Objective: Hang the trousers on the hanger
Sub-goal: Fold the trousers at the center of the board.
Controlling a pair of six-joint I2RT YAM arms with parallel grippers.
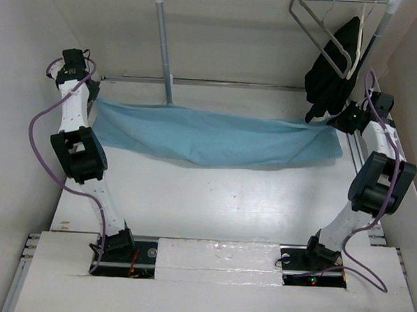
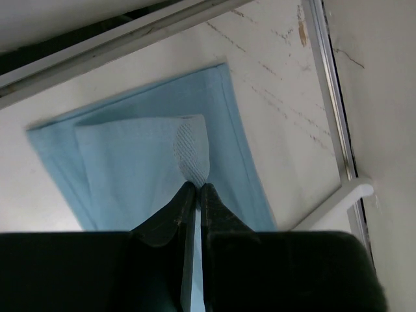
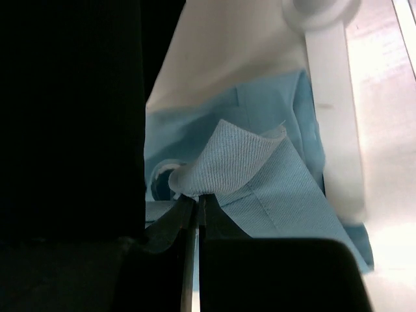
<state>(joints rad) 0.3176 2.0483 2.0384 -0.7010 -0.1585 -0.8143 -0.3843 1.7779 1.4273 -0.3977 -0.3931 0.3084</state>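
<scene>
Left gripper (image 2: 197, 188) and right gripper (image 3: 197, 198) each clamp one end of the trousers (image 1: 216, 135). The hanger (image 1: 316, 38) carries no trousers yet, so draping remains.

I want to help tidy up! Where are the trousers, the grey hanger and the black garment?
trousers (image 1: 216, 139), top view, middle of the blue cloth.
hanger (image 1: 317, 40), top view, its slanted grey side.
black garment (image 1: 332, 71), top view, middle of the hanging cloth.

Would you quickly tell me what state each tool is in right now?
Left tool: closed, pinching a fold of the trousers.
Right tool: closed, pinching the trousers at their other end.
</scene>
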